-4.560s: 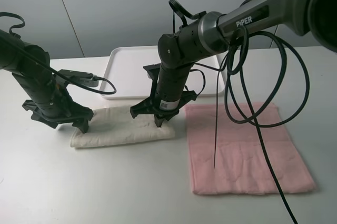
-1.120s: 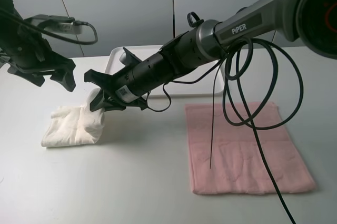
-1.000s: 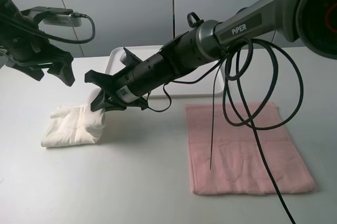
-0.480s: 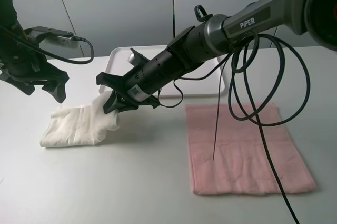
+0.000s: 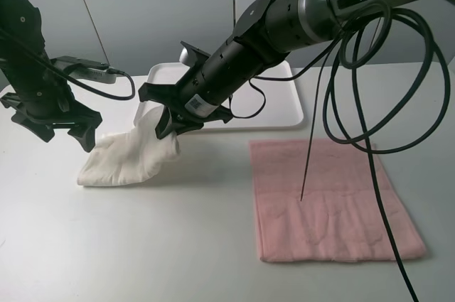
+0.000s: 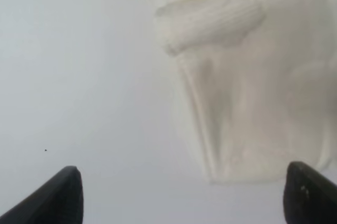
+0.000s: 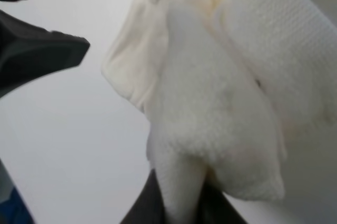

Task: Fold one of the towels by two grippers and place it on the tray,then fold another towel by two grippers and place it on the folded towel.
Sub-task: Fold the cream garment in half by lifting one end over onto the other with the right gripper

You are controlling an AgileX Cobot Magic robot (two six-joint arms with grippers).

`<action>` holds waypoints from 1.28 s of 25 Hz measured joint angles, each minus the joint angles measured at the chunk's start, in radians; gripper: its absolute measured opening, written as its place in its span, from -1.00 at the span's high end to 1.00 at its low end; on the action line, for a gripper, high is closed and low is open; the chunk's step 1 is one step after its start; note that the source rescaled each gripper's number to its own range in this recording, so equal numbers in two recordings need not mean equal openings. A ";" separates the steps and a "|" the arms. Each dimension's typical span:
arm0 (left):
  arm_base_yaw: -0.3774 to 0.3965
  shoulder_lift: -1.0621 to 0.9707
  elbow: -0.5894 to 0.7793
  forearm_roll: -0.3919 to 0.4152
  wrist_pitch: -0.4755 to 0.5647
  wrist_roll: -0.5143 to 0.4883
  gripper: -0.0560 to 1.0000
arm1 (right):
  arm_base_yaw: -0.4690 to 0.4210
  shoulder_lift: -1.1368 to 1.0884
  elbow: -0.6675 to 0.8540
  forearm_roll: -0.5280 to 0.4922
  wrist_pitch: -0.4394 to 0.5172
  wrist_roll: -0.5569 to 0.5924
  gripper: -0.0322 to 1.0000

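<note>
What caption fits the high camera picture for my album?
Right gripper holds one end of the white towel off the table, beside the tray; pink towel lies flat.

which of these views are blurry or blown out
Exterior high: sharp, evenly lit, soft shadow under the white towel. Left wrist: hazy, towel washed out, left pincer tips blurred. Right wrist: towel blurred up close, background soft.
</note>
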 joint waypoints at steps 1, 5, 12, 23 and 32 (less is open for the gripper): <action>0.000 0.008 0.000 0.012 -0.007 -0.012 -0.96 | 0.000 0.000 0.000 -0.023 0.006 0.009 0.81; 0.000 0.040 0.000 0.027 -0.016 -0.027 -0.96 | 0.000 0.000 0.000 -0.043 0.010 0.023 0.81; 0.007 0.104 0.000 0.033 -0.076 -0.051 -0.96 | 0.000 0.000 0.000 -0.070 0.015 0.030 0.81; 0.071 0.139 0.000 0.007 -0.116 -0.074 -0.96 | 0.000 0.000 0.000 -0.097 0.017 0.046 0.81; 0.071 0.165 0.000 -0.040 -0.152 -0.035 -0.96 | 0.000 0.000 0.000 -0.099 0.015 0.048 0.81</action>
